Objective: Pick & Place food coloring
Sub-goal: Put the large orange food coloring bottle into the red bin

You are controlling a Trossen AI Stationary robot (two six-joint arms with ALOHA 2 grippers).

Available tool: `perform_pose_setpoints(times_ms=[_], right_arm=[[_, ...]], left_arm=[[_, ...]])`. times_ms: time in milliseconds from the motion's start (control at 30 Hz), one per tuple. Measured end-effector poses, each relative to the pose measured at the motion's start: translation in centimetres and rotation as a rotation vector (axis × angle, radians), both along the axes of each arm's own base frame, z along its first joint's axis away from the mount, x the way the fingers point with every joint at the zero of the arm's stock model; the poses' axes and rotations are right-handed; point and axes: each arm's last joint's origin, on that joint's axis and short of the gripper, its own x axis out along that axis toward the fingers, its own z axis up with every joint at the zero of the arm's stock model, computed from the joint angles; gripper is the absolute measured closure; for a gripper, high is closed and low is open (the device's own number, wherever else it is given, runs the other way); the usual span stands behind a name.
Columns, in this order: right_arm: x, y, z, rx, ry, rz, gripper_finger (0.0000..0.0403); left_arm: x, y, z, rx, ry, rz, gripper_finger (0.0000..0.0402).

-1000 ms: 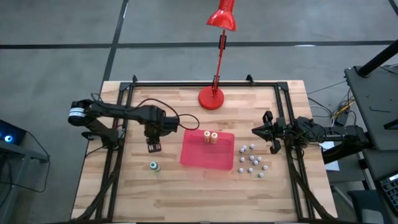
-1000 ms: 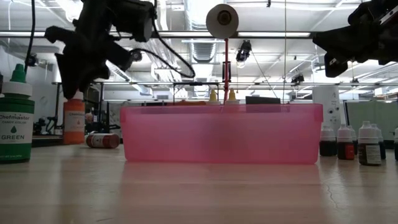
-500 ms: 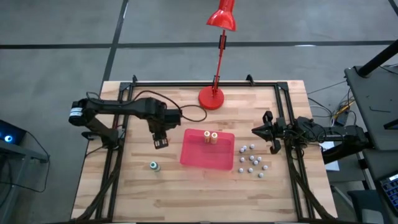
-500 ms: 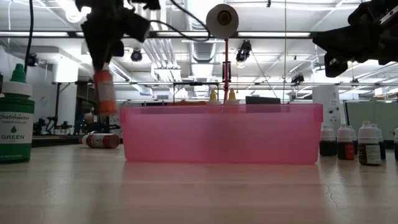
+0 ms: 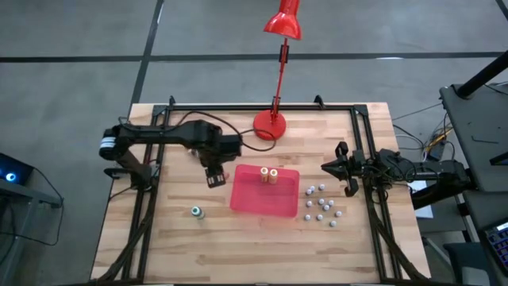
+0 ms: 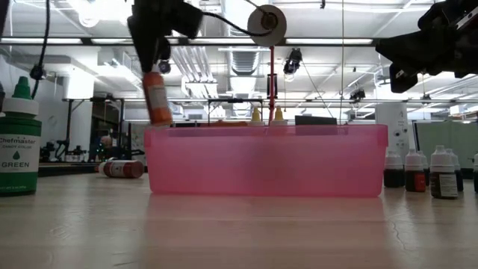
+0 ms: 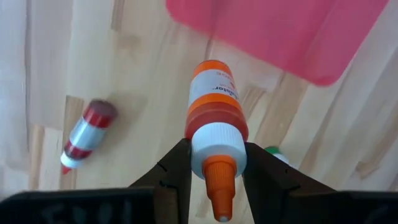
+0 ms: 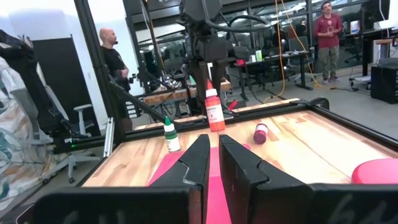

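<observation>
My left gripper grasps a small pale bottle with an orange cap and orange liquid by its neck and holds it in the air, just beside the left edge of the flat red plastic tray. From above, the bottle is mostly hidden under the gripper, so I cannot tell there whether it is over the tray's rim or still outside.

Inside the tray, near its far wall, two small bottles with yellow caps stand side by side; from table height only their tips show above the pink wall. Left of the tray, one bottle with a red cap lies on its side on the wooden table, and one bottle with a green cap stands upright. That makes five bottles.

Right of the tray is a loose group of small grey-white round caps, too small to count well. My right gripper waits clenched and empty beyond them. A red desk lamp stands behind the tray.
</observation>
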Motion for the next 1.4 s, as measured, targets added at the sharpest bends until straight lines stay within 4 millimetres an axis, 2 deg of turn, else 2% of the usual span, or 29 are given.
perform_pose_setpoints(times_ms=[100,467,700,1067,1400], right_arm=[[0.0,0.0,0.0,0.004,0.003,0.001,0.0374],[0.0,0.0,-0.1,0.005,0.006,0.000,0.0374],[0.1,0.0,-0.1,0.005,0.011,0.000,0.0374],[0.1,0.0,-0.1,0.008,0.013,0.001,0.0374],[0.1,0.0,-0.1,0.007,0.013,0.000,0.0374]], left_arm=[[1.7,0.1,-0.2,0.013,0.026,-0.048,0.0311],[7.4,0.5,0.9,0.031,-0.015,-0.182,0.0311],[10.0,0.6,-0.8,0.026,0.044,-0.231,0.0309],[12.1,0.8,-3.7,0.025,0.105,-0.260,0.0307],[12.8,1.0,-4.5,0.037,0.089,-0.266,0.0306]])
